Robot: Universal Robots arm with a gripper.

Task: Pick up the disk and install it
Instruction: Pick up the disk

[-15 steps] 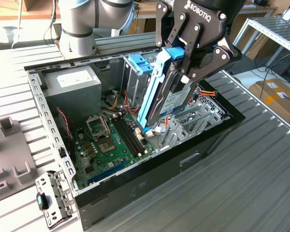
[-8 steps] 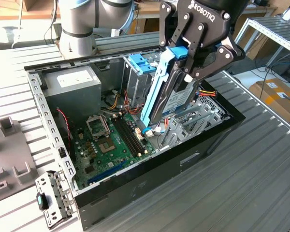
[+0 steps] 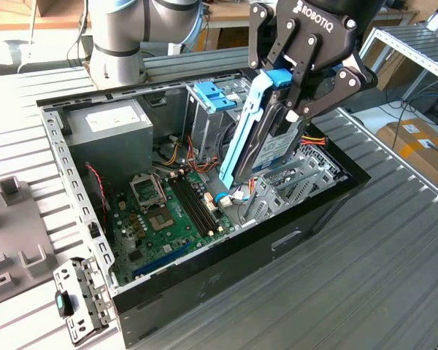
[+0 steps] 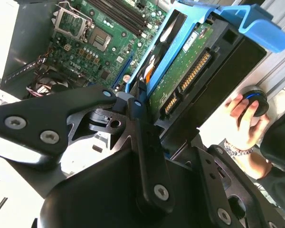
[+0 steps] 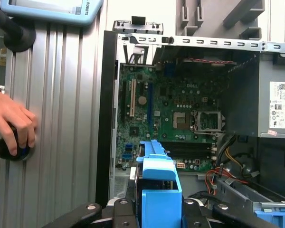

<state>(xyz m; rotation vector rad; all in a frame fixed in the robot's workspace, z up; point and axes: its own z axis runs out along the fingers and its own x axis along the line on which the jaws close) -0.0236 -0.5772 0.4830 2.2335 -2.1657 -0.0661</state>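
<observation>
Disk (image 3: 276, 149) hangs steeply tilted over the open computer case (image 3: 314, 211), its lower end dipping inside. We see the gripper (image 3: 301, 98) closed tight on the disk's upper end, blue side rails showing past the fingers (image 4: 133, 111). Just beside it, on the exterior view's left, stands the metal drive cage (image 3: 204, 124) with a light-blue bracket (image 3: 215, 93) on top. Loose cables (image 3: 181, 155) lie near the cage's foot, and the motherboard (image 3: 164, 215) spreads below. A grey power supply (image 3: 109, 131) sits well apart in the far corner. Outside the case, a person's hand (image 5: 13, 124) rests on a dark knob (image 5: 7, 151).
</observation>
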